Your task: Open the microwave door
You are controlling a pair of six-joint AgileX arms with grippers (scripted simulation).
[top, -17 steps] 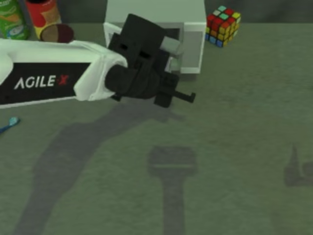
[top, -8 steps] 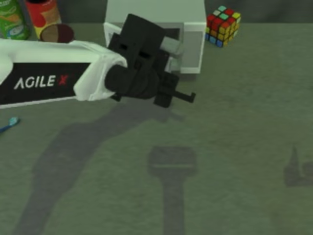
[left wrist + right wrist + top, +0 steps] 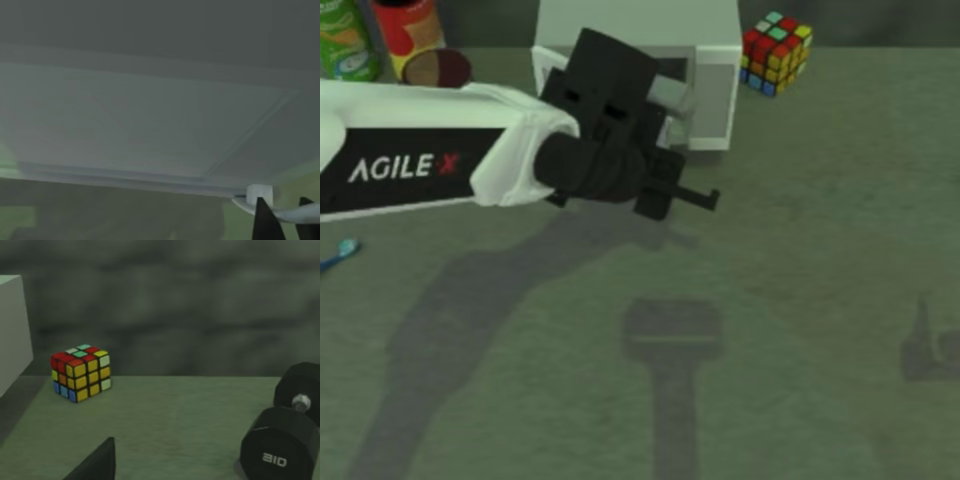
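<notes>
1. The microwave (image 3: pixel 638 40), a pale boxy oven, stands at the far edge of the table (image 3: pixel 800 300), a little left of centre in the top view; its upper edge is cut off by the frame and much of its front is hidden behind the left arm's dark wrist.
2. The microwave door (image 3: pixel 150 120) fills the left wrist view as a flat white panel with a grey translucent window. In the top view only slivers of it show around the wrist, so how far it stands open cannot be told.
3. The door's slim white handle bar (image 3: pixel 260 192) shows at the edge of the left wrist view, with two dark fingertips (image 3: pixel 264 220) standing close on either side of it.
4. The left gripper (image 3: pixel 282 220) is narrow and closed around that handle; its body is cut off by the frame edge.
5. The left arm (image 3: pixel 420 150), white with a black lettered panel, reaches in from the table's left.
6. The right gripper (image 3: pixel 95 462) appears only as one dark wedge in its own wrist view; its opening cannot be told.
7. A colour cube (image 3: pixel 776 52) with glossy tiles sits just right of the microwave.
8. A black dumbbell (image 3: pixel 282 440), partly cut off, lies in the right wrist view.
9. Two cylindrical cans, green (image 3: pixel 345 40) and red (image 3: pixel 410 30), are cropped at the far left corner.
</notes>
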